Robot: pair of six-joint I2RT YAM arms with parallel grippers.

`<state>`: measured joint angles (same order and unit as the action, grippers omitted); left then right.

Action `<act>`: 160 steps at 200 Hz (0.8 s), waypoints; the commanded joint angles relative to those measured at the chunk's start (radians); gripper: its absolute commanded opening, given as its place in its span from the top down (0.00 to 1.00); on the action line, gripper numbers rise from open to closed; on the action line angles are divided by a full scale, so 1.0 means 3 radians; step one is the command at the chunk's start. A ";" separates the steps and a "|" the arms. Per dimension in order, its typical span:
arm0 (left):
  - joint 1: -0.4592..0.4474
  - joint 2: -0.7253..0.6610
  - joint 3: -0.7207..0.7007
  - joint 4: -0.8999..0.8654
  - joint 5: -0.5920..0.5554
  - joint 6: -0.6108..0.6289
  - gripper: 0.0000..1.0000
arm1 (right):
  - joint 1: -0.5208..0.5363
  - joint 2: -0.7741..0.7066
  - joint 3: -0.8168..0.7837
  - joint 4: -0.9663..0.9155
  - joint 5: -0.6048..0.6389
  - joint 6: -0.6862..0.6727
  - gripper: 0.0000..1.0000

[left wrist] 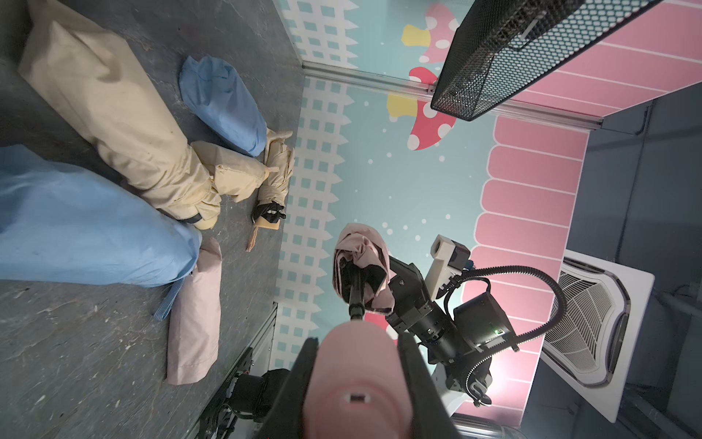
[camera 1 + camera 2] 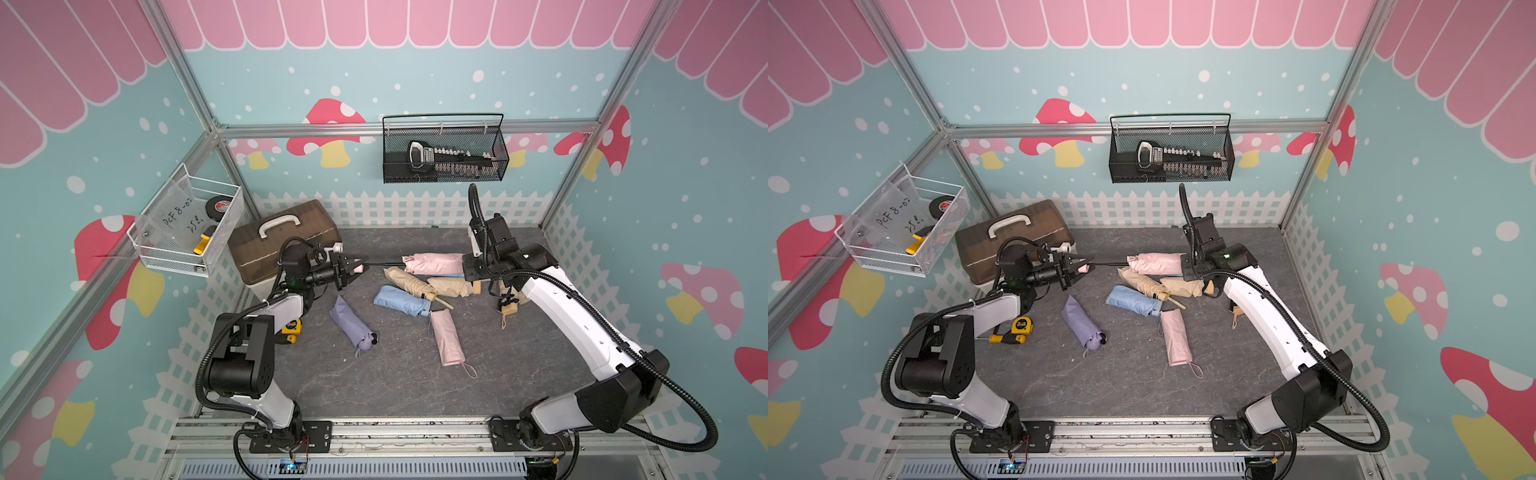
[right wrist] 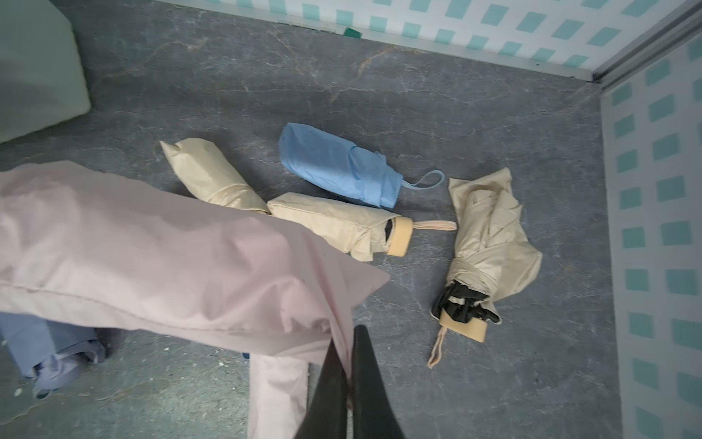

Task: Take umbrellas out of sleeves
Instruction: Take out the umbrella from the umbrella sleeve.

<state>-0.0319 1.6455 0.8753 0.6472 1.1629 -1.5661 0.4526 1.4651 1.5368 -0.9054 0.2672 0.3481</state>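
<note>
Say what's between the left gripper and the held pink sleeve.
The umbrella's thin black shaft, running from the pink handle in the left gripper to the sleeve. Shows in both top views.

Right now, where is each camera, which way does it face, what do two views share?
Top views: high in front, facing down at the floor; left arm and right arm show.
Left wrist: behind the left gripper, facing the right arm past the gripped pink handle.
Right wrist: behind the right gripper, facing the floor; it pinches the pink sleeve.
Shared: both wrist views show the bare beige umbrella.
</note>
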 commanded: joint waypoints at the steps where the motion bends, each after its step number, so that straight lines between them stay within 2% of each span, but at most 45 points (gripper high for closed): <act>1: 0.0110 -0.0090 -0.0009 -0.0007 -0.0037 0.0103 1.00 | -0.0096 -0.0045 0.0049 -0.0125 0.0519 -0.0151 1.00; 31: 0.0184 -0.0140 -0.0006 -0.0287 -0.0027 0.0307 1.00 | -0.0158 -0.0046 0.0022 -0.0142 0.0824 -0.0275 1.00; 79: 0.0307 -0.0273 0.0048 -0.1087 -0.0026 0.0903 1.00 | -0.0336 -0.0058 -0.0084 -0.0150 0.1264 -0.0445 1.00; 114: 0.0377 -0.0352 0.0033 -0.1382 -0.0032 0.1122 1.00 | -0.0538 -0.0102 -0.0196 -0.0118 0.1424 -0.0547 1.00; 130: 0.0382 -0.0372 0.0047 -0.1510 -0.0035 0.1217 1.00 | -0.0740 -0.0156 -0.0186 -0.0137 0.1313 -0.0493 1.00; 160: 0.0377 -0.0397 0.0054 -0.1533 -0.0016 0.1243 1.00 | -0.1012 -0.0260 -0.0091 -0.0143 0.0749 -0.0292 1.00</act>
<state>0.0803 1.5650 0.8753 0.2016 1.1320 -1.2270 0.1879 1.4376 1.4849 -0.9287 0.5846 0.2203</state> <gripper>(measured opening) 0.234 0.051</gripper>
